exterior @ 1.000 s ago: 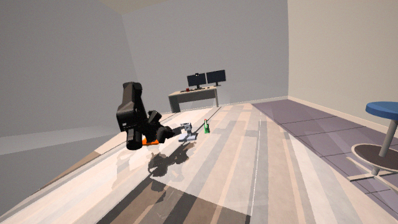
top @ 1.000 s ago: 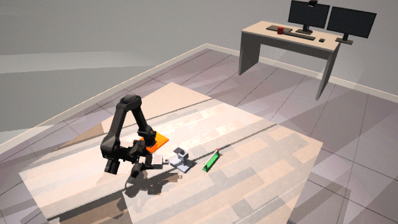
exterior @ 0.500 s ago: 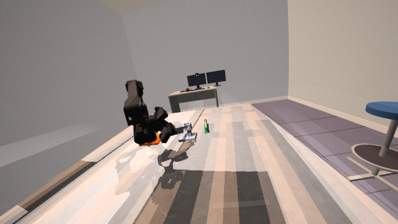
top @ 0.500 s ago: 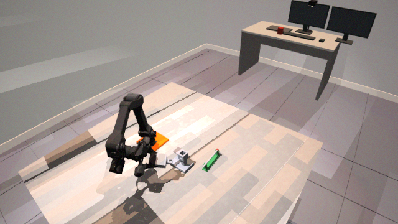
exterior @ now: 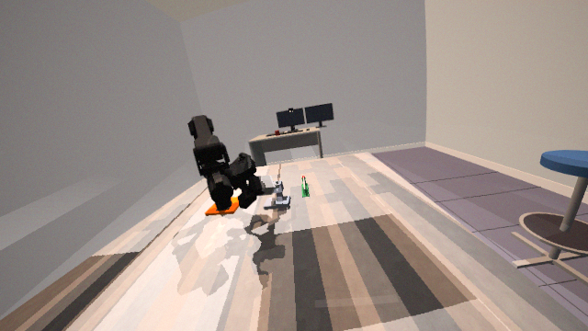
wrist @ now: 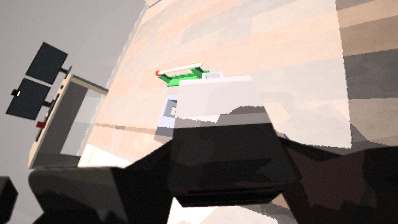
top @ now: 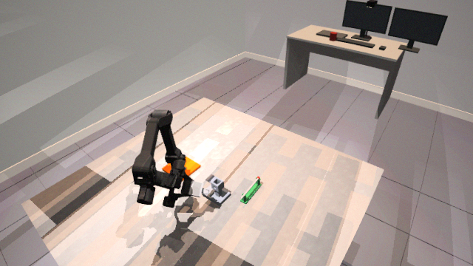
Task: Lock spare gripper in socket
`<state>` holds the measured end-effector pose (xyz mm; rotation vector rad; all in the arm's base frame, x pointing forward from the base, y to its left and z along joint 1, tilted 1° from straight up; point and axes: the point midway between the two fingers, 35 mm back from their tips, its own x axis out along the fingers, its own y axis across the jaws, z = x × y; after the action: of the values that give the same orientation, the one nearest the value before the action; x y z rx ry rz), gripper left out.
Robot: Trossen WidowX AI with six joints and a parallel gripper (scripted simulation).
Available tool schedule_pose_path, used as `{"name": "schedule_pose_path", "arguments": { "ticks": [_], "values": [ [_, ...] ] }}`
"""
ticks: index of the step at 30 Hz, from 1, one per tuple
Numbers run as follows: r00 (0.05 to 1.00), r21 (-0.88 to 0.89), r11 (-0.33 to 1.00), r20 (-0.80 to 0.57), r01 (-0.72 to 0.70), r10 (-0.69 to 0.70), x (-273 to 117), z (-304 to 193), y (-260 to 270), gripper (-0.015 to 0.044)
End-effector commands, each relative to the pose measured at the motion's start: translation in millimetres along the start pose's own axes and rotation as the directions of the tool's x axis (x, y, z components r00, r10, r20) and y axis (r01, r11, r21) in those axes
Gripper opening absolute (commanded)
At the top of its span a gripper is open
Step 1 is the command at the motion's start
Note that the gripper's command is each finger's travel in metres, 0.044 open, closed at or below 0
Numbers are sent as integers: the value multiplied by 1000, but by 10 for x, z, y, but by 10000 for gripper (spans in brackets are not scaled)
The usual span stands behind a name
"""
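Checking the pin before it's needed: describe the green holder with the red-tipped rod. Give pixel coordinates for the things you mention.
The green holder (top: 251, 193) (exterior: 305, 189) (wrist: 183, 79) is a narrow, smooth-looking bar with an upright at each end. A thin pale rod (top: 250, 189) (wrist: 181, 69) with a red tip lies lengthwise across its uprights. It sits on the table beyond the grey mount (top: 222, 198) (exterior: 284, 201), apart from the arm.

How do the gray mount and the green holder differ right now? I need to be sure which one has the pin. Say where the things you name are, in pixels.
The gray mount (top: 222, 198) (exterior: 282, 201) (wrist: 163, 123) rises on a post from a broad base; the green holder (top: 251, 193) (exterior: 305, 191) (wrist: 183, 78) is low, long and narrow. The holder carries the red-ended pin (top: 251, 187) (wrist: 181, 69); no pin shows in the mount. Both stand on the table.
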<state>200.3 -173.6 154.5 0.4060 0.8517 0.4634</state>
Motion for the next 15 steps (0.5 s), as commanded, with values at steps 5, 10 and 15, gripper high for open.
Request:
{"name": "schedule_pose_path", "arguments": {
  "ticks": [5, 10, 15],
  "values": [
    [999, 144, 990, -44, 7, -1, 42, 106, 100, 0],
    [997, 231, 973, -72, 17, -1, 74, 149, 151, 0],
    [995, 316, 948, -99, 33, -2, 105, 190, 204, 0]
  ]
}}
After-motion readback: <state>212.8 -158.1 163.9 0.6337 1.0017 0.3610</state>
